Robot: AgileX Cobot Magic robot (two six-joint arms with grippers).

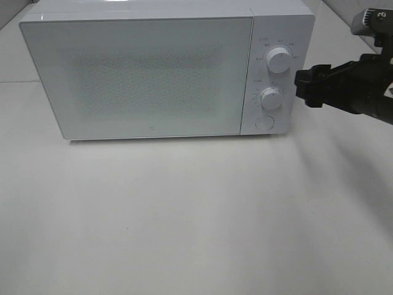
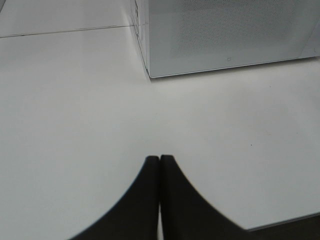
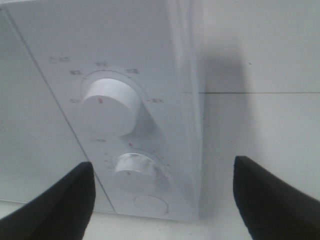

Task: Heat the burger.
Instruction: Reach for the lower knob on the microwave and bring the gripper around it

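From above, the white microwave [image 1: 147, 74] stands on the table [image 1: 196, 221] with its door closed. The burger cannot be seen in any view. The right gripper [image 1: 302, 87] is just beside the lower knob [image 1: 271, 97].

In the left wrist view, the left gripper [image 2: 160, 160] is closed and empty above the table, near the microwave's corner.

In the right wrist view, the right gripper is wide open, holding nothing, and faces the upper knob [image 3: 107, 105] and the lower knob.

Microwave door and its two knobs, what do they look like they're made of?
The microwave door looks like smooth glass or glossy plastic over a fine dotted mesh. The speckled pattern shows through a pale, faintly reflective face. The upper knob and lower knob are probably moulded white plastic with a matte finish, since they show soft shading and no sharp glints. The look alone can't confirm any of this.
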